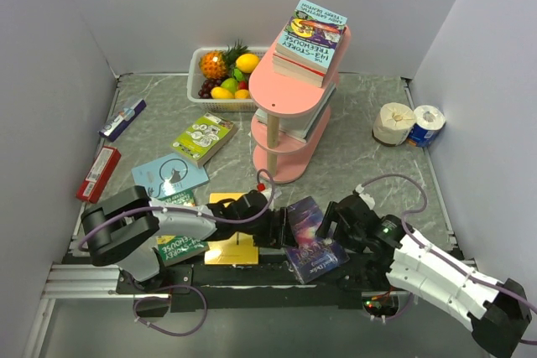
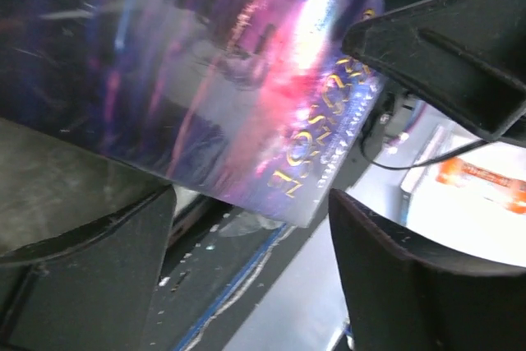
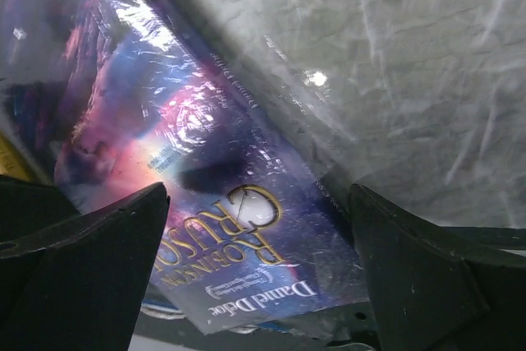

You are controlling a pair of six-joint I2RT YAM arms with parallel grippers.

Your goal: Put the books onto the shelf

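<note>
**Both arms flank a purple paperback at the near edge**

The dark galaxy-covered paperback (image 1: 312,242) lies at the near edge of the tabletop, one corner out over the black rail. I'd guess that overhang lets a finger slip under so thin a book. The left gripper (image 1: 277,226) and the right gripper (image 1: 333,222) close in from either side, both with jaws spread wide and neither clamping the cover. The right wrist view reads "Robinson Crusoe" in gold, with "Daniel Defoe" in white beneath.

The pink shelf (image 1: 289,98) stands well apart, toward the far edge. A stack (image 1: 312,39) already sits on its top tier, with "Treehouse" legible upside down. A yellow book (image 1: 232,249) and a green Treehouse book (image 1: 180,250) lie by the left arm.
</note>
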